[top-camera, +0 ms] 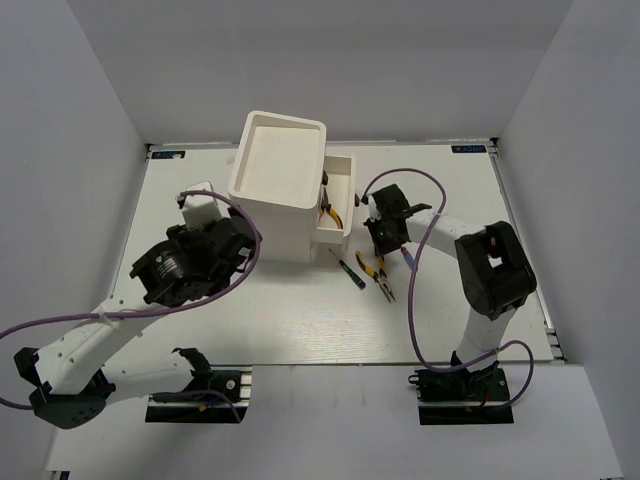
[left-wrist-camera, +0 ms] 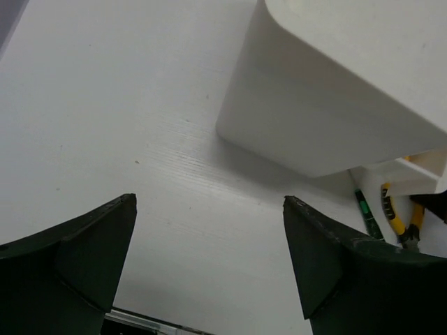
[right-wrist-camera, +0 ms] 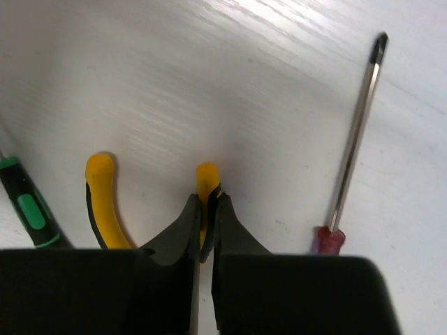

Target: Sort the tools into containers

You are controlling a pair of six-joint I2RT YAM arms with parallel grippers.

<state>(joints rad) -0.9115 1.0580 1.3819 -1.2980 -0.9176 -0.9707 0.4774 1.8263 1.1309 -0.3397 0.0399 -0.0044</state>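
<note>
White bench [top-camera: 300, 320]; right fingers [right-wrist-camera: 178, 234] clenched on pliers [right-wrist-camera: 100, 188] handle, lower centre, axis vertical in frame; left fingers [left-wrist-camera: 91, 244] released.

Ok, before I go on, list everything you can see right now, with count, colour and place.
table: 1, white, under everything
box: 1, white, rimmed top, middle rear of the table
drawer: 1 visible, white, on the box's right side, pulled out
drawer pliers: 1, yellow handles, inside the drawer
table pliers: 1, yellow handles, on the table right of the box
green screwdriver: 1, dark green, on the table between box and table pliers
thin screwdriver: 1, metal shaft, reddish at the handle, beyond the table pliers
left end effector: 1, black, open, empty, over bare table beside the box
right end effector: 1, black, shut on one handle of the table pliers
</note>
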